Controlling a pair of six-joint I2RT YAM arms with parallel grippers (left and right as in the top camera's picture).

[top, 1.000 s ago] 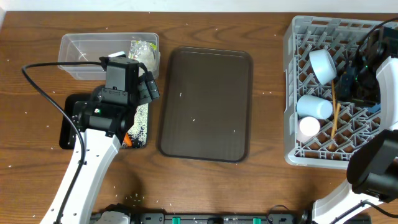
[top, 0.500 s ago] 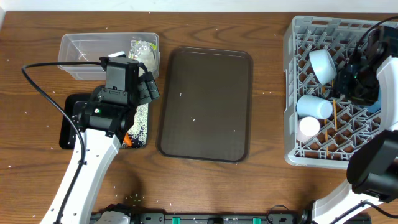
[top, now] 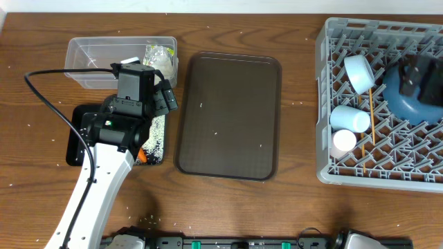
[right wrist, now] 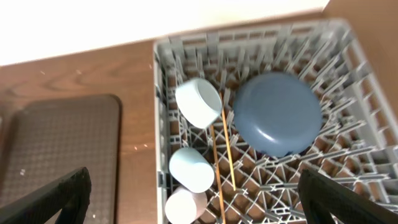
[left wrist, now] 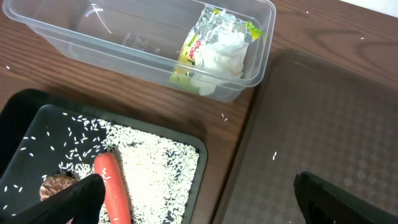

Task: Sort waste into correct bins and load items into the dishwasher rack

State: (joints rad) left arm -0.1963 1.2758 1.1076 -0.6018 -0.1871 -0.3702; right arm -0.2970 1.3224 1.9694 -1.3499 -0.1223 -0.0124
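Note:
My left gripper (left wrist: 205, 205) hangs open over the right rim of the black tray (left wrist: 18, 118), which holds the carrot (left wrist: 112, 186), a brown lump (left wrist: 53, 185) and rice (left wrist: 155, 174). Beyond it the clear tub (left wrist: 124, 50) contains the tissue (left wrist: 221, 50) and wrapper (left wrist: 202, 37). My right gripper (right wrist: 199, 205) is open and empty high above the rack (right wrist: 160, 124). In the rack lie the large blue bowl (right wrist: 277, 112), small bowl (right wrist: 199, 102), light blue cup (right wrist: 191, 169), pinkish cup (right wrist: 185, 205) and chopsticks (right wrist: 217, 162).
A brown serving tray (top: 228, 114) lies between the bins and the rack (top: 325, 104). Stray rice grains dot the wooden table. The left arm's black cable (top: 48, 104) loops over the table's left side.
My right gripper opened and let go of the chopsticks, which now lie in the rack. The right arm rose and mostly left the overhead view. The left arm has not moved.

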